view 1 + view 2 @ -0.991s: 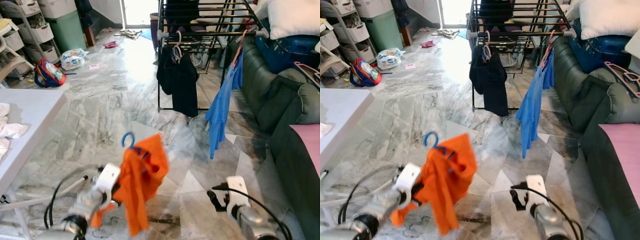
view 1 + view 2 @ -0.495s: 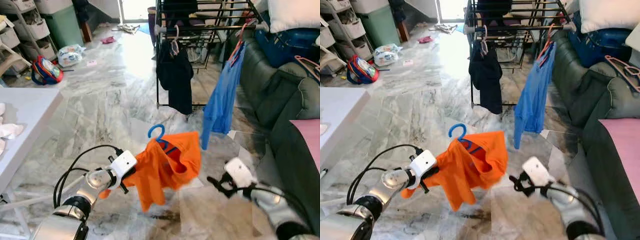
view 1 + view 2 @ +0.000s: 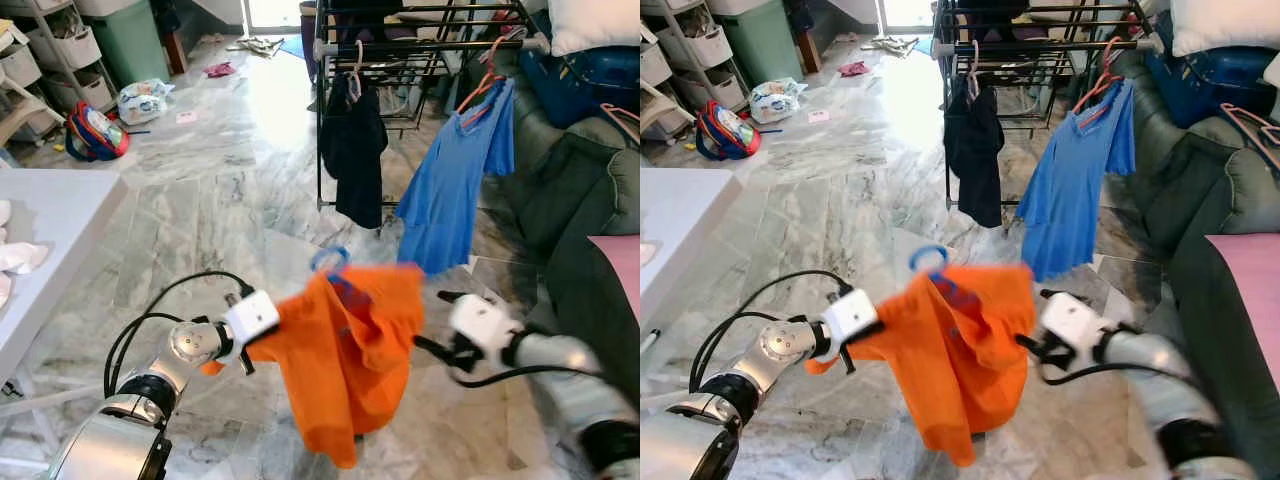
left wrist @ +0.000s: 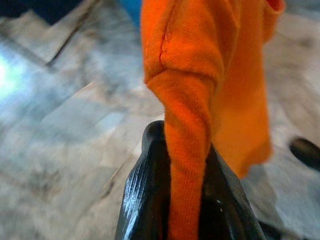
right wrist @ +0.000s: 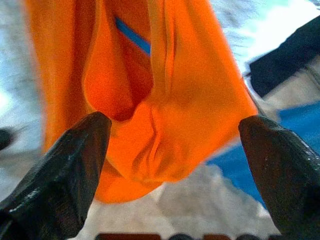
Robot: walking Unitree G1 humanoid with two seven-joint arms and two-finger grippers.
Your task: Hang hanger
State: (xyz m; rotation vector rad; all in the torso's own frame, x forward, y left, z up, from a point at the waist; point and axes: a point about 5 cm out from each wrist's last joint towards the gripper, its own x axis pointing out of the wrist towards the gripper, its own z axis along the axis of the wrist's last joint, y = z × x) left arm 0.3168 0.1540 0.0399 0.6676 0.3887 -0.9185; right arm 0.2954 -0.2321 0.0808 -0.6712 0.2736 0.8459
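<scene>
An orange shirt [image 3: 350, 360] on a blue hanger, whose hook [image 3: 328, 260] sticks up above the collar, hangs in the air over the marble floor. My left gripper [image 4: 185, 150] is shut on a bunched fold of the shirt's left sleeve. To the shirt's right, my right gripper [image 5: 175, 145] stands open, its fingers [image 5: 65, 175] spread wide in front of the orange cloth and close to its edge [image 3: 415, 330]. Beyond stands a black drying rack [image 3: 420, 45], with a black garment [image 3: 355, 150] and a blue shirt [image 3: 455, 190] hanging from it on hangers.
A dark green sofa [image 3: 590, 200] with a pink cushion [image 3: 620, 270] and a pink hanger [image 3: 620, 120] runs along the right. A white table [image 3: 50, 230] stands at the left. A backpack [image 3: 97, 138], bags and storage shelves sit at the back left.
The right gripper has risen, up to the shirt's right edge. The left arm has stretched forward and the shirt now hangs longer. The camera has shifted a little.
</scene>
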